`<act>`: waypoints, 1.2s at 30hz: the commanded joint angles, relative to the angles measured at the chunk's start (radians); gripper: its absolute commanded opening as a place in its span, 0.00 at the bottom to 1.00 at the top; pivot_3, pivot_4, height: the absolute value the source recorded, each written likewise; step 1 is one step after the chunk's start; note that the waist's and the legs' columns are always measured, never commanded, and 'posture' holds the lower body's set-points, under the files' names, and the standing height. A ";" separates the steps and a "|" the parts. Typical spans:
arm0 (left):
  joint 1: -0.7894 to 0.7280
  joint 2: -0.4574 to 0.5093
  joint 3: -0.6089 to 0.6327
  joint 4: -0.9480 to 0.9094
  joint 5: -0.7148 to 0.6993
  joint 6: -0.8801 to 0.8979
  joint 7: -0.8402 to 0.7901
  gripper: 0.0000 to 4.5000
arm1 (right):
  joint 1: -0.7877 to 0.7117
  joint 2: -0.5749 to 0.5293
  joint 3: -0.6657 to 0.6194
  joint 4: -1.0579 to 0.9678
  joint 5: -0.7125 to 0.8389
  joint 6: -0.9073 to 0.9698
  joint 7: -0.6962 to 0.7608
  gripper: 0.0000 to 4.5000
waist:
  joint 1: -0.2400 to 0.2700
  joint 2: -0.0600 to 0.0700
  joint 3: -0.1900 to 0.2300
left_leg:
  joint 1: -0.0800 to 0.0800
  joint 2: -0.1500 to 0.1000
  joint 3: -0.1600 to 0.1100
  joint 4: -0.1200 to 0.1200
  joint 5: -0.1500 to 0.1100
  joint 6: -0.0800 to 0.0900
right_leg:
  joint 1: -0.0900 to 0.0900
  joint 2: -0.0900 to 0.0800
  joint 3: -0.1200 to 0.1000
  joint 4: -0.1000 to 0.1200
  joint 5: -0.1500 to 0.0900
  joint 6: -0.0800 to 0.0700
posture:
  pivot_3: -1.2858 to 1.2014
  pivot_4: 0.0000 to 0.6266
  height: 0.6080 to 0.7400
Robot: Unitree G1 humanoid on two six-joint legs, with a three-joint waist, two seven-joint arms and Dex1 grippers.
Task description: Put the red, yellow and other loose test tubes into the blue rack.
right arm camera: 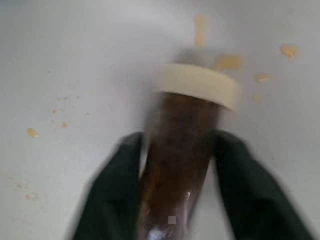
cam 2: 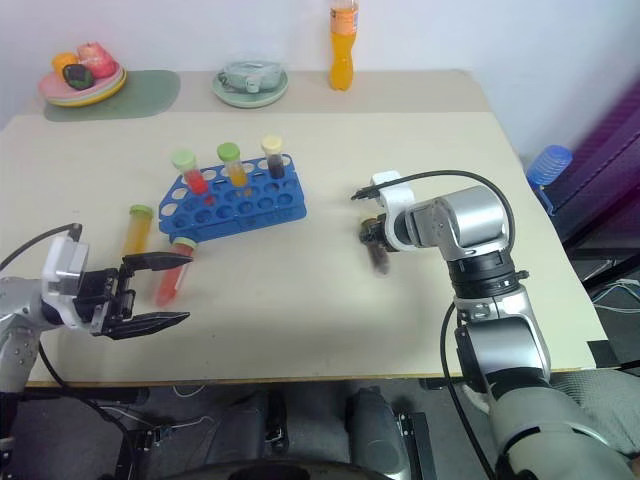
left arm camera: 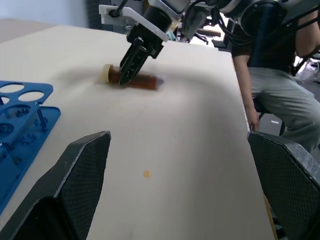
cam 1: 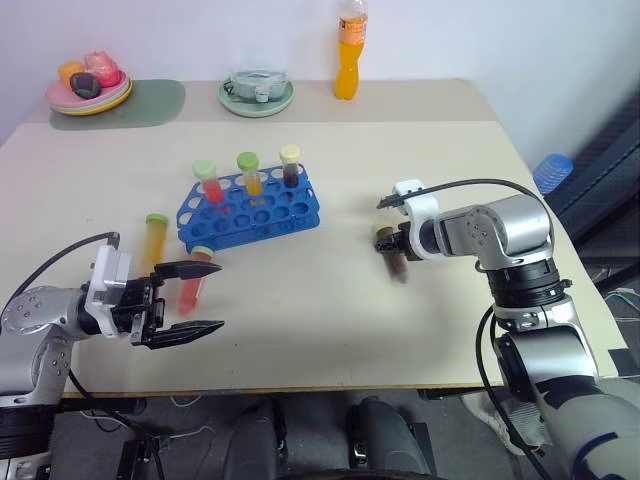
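Observation:
The blue rack (cam 1: 250, 212) stands left of centre on the table. It holds a red tube (cam 1: 208, 180), a yellow tube (cam 1: 250, 172) and a dark tube (cam 1: 290, 165). A loose yellow tube (cam 1: 153, 240) and a loose red tube (cam 1: 194, 280) lie in front of the rack. My left gripper (cam 1: 218, 297) is open, with its upper finger just beside the red tube. A brown tube (cam 1: 392, 255) with a cream cap lies right of the rack. My right gripper (cam 1: 390, 243) is closing on it, its fingers (right arm camera: 115, 195) on both sides of the tube (right arm camera: 180, 145).
At the table's far edge are a plate of toy fruit (cam 1: 88, 92) on a green mat (cam 1: 150, 100), a small dish (cam 1: 256, 95) and an orange drink bottle (cam 1: 349, 60). A blue bottle (cam 1: 552, 170) sits beyond the right edge. A seated person (left arm camera: 280, 95) is past that side.

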State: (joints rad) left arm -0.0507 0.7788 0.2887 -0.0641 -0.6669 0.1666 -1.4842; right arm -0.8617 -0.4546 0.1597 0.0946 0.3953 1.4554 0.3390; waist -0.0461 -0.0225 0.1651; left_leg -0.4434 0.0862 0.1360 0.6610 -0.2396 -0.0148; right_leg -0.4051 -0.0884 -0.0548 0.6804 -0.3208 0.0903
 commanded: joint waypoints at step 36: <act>0.049 -0.075 0.052 -0.019 -0.021 -0.079 0.131 1.00 | 0.127 0.435 -0.113 0.078 0.054 -1.322 0.378 0.37 | 0.002 0.001 0.001 | 0.000 0.000 0.000 -0.001 0.004 -0.006 | 0.000 0.000 0.000 0.000 0.000 0.000 | 0.52 0.24 1.00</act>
State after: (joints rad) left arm -0.0061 0.7062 0.3117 -0.0480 -0.6645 0.0929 -1.3654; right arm -0.7066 -0.0460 0.0762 0.1409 0.4501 0.2125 0.7315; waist -0.0444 -0.0212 0.1661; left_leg -0.4434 0.0861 0.1361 0.6605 -0.2358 -0.0214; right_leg -0.4052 -0.0881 -0.0547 0.6803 -0.3208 0.0905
